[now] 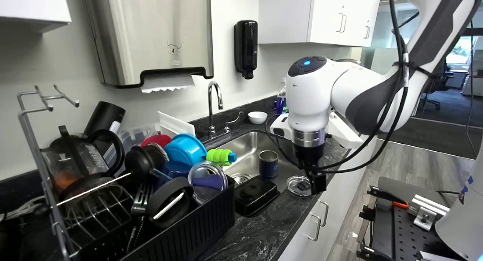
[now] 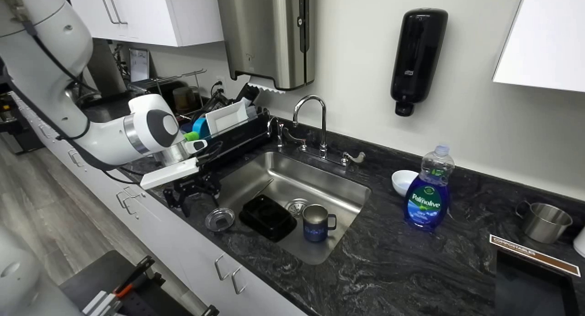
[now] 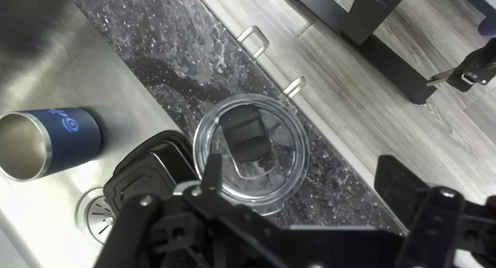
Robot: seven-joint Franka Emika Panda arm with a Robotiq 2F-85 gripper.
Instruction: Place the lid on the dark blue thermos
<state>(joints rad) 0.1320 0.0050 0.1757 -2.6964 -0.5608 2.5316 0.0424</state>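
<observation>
The clear round lid with a dark slider lies flat on the dark counter between the sink and the counter's front edge, in both exterior views (image 1: 299, 186) (image 2: 220, 219) and in the wrist view (image 3: 248, 152). The dark blue thermos, open-topped with a steel rim and a handle, stands upright in the sink, in both exterior views (image 1: 268, 164) (image 2: 315, 225) and in the wrist view (image 3: 71, 138). My gripper (image 3: 300, 161) is open and empty above the counter; it also shows in both exterior views (image 1: 317, 182) (image 2: 200, 205). In the wrist view one finger overlaps the lid's edge, the other is beyond the counter edge.
A black plastic container (image 2: 267, 217) lies in the sink (image 2: 361, 198) between lid and thermos. A full dish rack (image 1: 181, 231) stands beside the sink. The faucet (image 2: 323, 124) rises behind it. A soap bottle (image 2: 427, 197) and white bowl (image 2: 403, 181) stand on the counter.
</observation>
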